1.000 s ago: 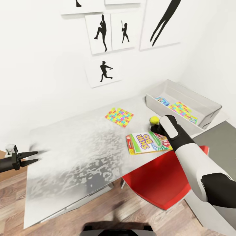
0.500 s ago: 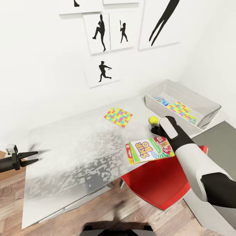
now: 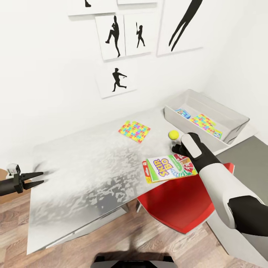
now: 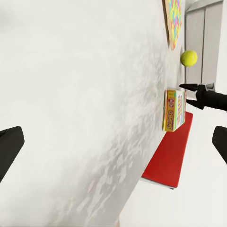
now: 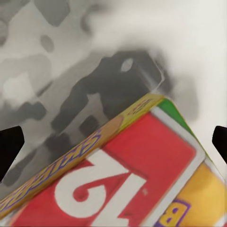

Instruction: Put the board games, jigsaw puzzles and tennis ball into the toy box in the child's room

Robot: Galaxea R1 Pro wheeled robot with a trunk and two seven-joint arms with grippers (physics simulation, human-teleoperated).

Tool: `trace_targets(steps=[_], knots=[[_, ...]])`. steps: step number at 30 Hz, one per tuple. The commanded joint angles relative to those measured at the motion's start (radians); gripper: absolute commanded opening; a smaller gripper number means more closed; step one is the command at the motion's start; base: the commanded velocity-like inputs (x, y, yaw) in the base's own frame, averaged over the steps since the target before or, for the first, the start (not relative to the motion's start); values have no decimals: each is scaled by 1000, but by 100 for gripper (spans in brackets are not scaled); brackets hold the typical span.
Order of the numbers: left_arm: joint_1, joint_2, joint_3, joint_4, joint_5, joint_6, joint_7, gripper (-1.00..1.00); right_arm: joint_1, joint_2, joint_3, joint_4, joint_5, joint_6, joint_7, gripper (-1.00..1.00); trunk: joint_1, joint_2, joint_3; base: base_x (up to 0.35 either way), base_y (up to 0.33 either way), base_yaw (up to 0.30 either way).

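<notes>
Right claw [image 4: 188, 94], fingers spread and released, hovers just over the Skip-Bo box's [image 3: 170, 168] far corner, ball [image 3: 173, 134] at the box's twelve o'clock, bin [image 3: 227, 120] at two.

White right arm [image 3: 219, 178] (black elbow); black gripper [image 3: 31, 179].

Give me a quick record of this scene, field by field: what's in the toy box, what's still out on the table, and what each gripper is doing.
in toy box: two board games, one jigsaw puzzle
on table: second jigsaw puzzle, tennis ball, Skip-Bo box overhanging the near edge above a red chair
right gripper: jaws open, above the Skip-Bo box's end, beside the ball
left gripper: jaws open, empty, off the table's left end
</notes>
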Motion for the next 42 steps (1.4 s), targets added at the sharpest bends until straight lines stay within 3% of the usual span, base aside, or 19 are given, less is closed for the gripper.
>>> trace_targets(steps=[1,42], knots=[[0,0,0,0,-1,11,-4,100,-1,-1,6,1,-9,3,-8,100,1,-2,-1,-3,0,0],[-1,0,0,0,-2,11,-4,100,-2,-2,5,45,-10,10,-7,100,1,-2,-1,-15,12,0]])
